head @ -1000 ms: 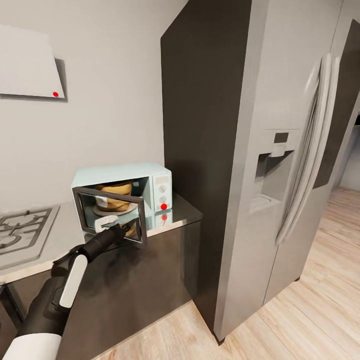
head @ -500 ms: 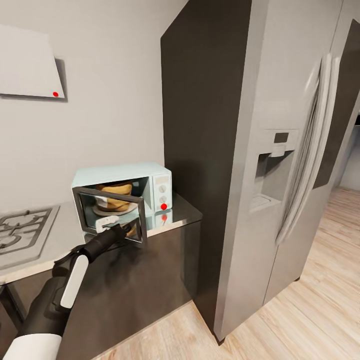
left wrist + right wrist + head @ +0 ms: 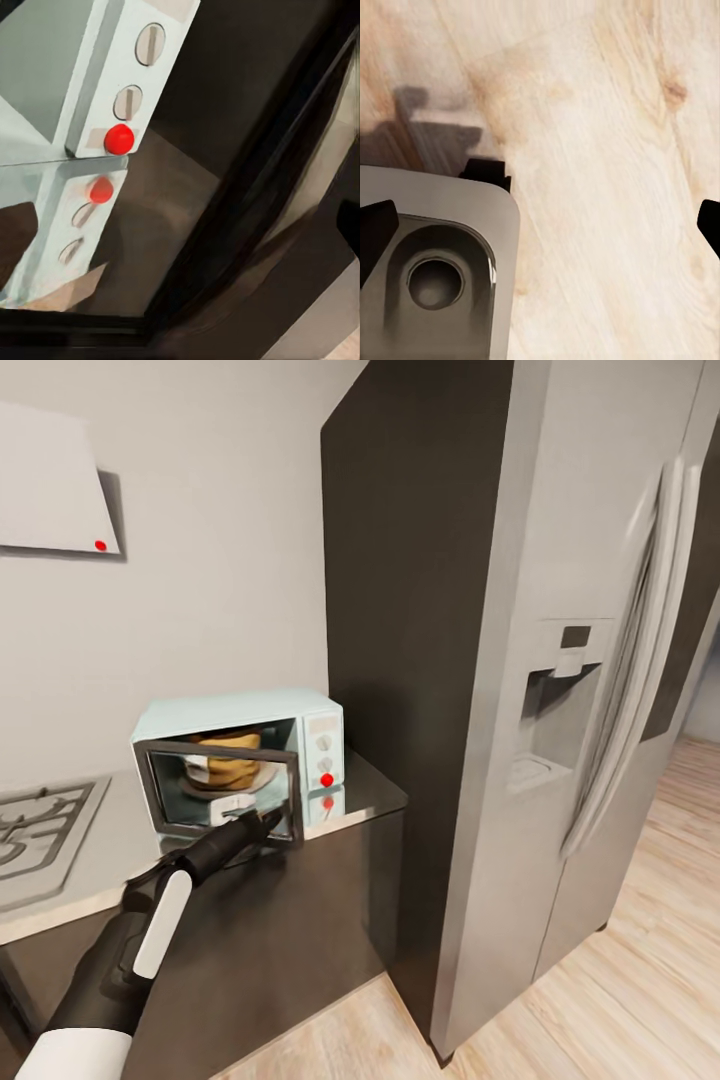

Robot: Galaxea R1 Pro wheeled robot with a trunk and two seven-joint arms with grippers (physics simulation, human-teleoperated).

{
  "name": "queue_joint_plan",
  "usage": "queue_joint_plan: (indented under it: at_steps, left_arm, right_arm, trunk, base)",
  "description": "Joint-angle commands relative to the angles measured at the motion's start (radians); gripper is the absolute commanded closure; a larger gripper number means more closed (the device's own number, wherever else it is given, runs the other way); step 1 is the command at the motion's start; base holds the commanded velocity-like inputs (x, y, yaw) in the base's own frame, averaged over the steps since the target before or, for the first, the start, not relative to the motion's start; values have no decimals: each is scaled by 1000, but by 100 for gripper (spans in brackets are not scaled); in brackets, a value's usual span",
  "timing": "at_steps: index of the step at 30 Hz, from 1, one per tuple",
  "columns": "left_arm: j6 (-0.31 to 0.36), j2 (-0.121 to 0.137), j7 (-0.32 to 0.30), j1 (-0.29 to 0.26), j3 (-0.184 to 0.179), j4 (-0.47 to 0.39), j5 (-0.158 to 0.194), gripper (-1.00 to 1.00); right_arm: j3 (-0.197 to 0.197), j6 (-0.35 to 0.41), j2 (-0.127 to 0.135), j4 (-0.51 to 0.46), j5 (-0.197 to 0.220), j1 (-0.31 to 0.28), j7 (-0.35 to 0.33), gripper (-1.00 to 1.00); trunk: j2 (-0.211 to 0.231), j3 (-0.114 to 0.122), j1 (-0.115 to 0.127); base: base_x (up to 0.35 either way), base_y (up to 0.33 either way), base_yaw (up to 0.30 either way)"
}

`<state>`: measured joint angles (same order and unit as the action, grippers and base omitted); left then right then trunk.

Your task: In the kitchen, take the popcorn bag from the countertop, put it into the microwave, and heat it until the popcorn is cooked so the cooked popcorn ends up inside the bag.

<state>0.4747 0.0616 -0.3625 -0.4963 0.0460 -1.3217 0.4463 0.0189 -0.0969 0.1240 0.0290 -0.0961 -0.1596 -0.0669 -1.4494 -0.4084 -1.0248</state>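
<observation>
The pale mint-blue microwave (image 3: 240,710) stands on the grey countertop (image 3: 372,788) against the tall dark panel. Its dark glass door (image 3: 222,792) hangs partly open, hinged on the side away from the knobs. Through the glass the golden-tan popcorn bag (image 3: 226,758) sits inside on the white turntable. My left gripper (image 3: 260,820) is against the door's lower free corner; its fingers are too dark to tell apart. The left wrist view has the white knob panel (image 3: 126,101), its red button (image 3: 118,139) and the door's dark frame (image 3: 247,217). My right gripper (image 3: 540,225) is open over the wood floor.
A gas hob (image 3: 40,830) lies on the worktop beside the microwave, with a white slanted hood (image 3: 50,490) on the wall above. A tall dark panel (image 3: 420,610) and a grey fridge (image 3: 590,690) rise close by. Light wood floor (image 3: 640,970) lies in front. The robot's base (image 3: 431,270) is below my right gripper.
My left gripper has slid toward the knob side along the door's lower edge, and the door has swung further toward shut. The head view has also shifted slightly.
</observation>
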Motion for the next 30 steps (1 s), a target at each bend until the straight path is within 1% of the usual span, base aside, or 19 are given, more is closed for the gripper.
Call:
queue_joint_plan:
  at_steps: [1, 5, 7, 9, 10, 11, 12, 14, 19, 30]
  left_arm:
    - [9, 0, -1, -1, 2, -1, 8, -100]
    - [8, -2, 1, -1, 1, -3, 8, -100]
    - [7, -3, 13, -1, 1, -5, 8, -100]
    - [7, -4, 96, -1, -4, -7, 8, -100]
    - [7, -5, 156, -1, -21, -8, 8, -100]
    - [6, -5, 180, -1, -36, -8, 8, -100]
    - [6, -5, 220, -1, -77, -12, 8, -100]
    - [6, -5, 248, -1, -99, -21, 8, -100]
    - [5, -5, 263, -1, -108, -25, 9, -100]
    - [4, -5, 264, -1, -109, -27, 9, -100]
  right_arm:
    - [1, -6, 0, 3, -10, -2, -1, -100]
    - [1, -6, 0, 3, -12, -2, -1, -100]
    - [1, -6, 0, 3, -13, -2, -1, -100]
    - [1, -6, 0, 3, -13, -2, -1, -100]
    - [1, -6, 0, 3, -13, -2, -1, -100]
    - [1, -6, 0, 3, -14, -2, -1, -100]
    - [1, -6, 0, 3, -15, -2, -1, -100]
    - [1, -6, 0, 3, -16, -2, -1, -100]
    - [2, -6, 0, 3, -17, -2, -1, -100]
    - [2, -6, 0, 3, -19, -2, -1, -100]
  trunk:
    - [-1, -1, 0]
    - [-1, -1, 0]
    - [-1, -1, 0]
    - [-1, -1, 0]
    - [-1, -1, 0]
    - [-1, -1, 0]
    - [-1, -1, 0]
    - [-1, -1, 0]
    - [-1, -1, 0]
    - [-1, -1, 0]
  base:
    - [144, 0, 0]
    - [144, 0, 0]
    - [144, 0, 0]
    - [141, 0, 0]
    - [131, 0, 0]
    - [129, 0, 0]
    - [127, 0, 0]
    - [127, 0, 0]
    - [126, 0, 0]
    - [126, 0, 0]
